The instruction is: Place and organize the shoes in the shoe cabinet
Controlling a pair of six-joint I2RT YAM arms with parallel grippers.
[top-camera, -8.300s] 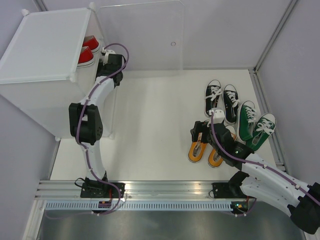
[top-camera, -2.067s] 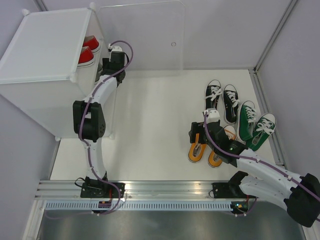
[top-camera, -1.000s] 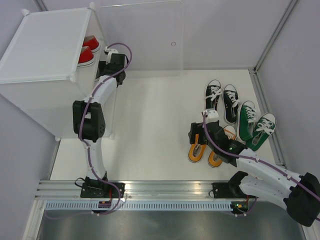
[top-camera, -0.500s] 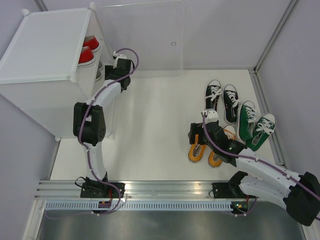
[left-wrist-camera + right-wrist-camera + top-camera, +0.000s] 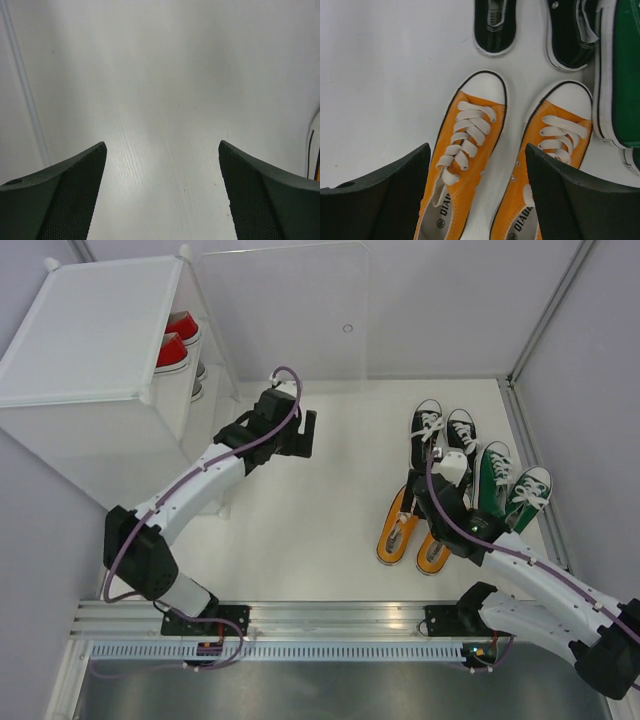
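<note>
Tabletop [image 5: 330, 515] holds orange shoes [image 5: 396, 538], black shoes [image 5: 426, 428], green shoes [image 5: 492, 480]: two each.

Bright, even, diffuse overhead light, faint soft shadows beside the shoes [image 5: 465, 150], white surface [image 5: 320, 500] nearly washed out in the left wrist view (a pale glow at centre), top view sharp, wrist views soft at near edges.

A white surface [image 5: 320, 500] with faint wood grain lies evenly lit between pale lilac walls [image 5: 450, 300]. A silver metal rail [image 5: 330, 618] runs along its near edge. A slim metal post [image 5: 545, 310] stands in the far right corner.
</note>
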